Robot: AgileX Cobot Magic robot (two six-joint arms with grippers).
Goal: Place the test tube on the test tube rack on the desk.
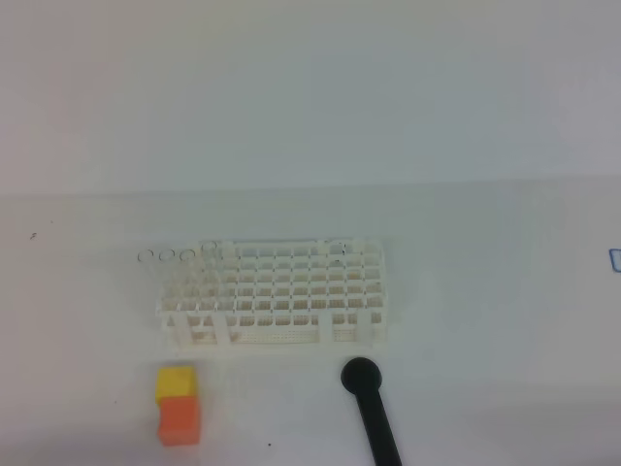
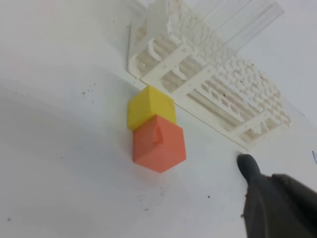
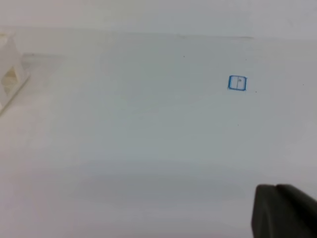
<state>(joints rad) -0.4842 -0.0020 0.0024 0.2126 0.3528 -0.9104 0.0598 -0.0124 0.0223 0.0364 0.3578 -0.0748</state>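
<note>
A white plastic lattice test tube rack with rows of small square holes is seen standing on the plain white matte desk. Several slim clear glass test tubes are made out only by their round rims at the rack's left rear: three rims, one marked here as a test tube, lie just outside the rack's left end, and another rim is seen near the rear right corner; whether that one is seated in a hole cannot be told. A yellow block and an orange block are placed together in front of the rack's left end, apart from it. A black round-headed rod is seen in front of the rack's right part. In the left wrist view a dark part of the left gripper appears at the lower right; in the right wrist view the right gripper shows only as a dark corner above bare desk, near a small blue square mark. Both pincers are pressed together, with nothing seen held.
</note>
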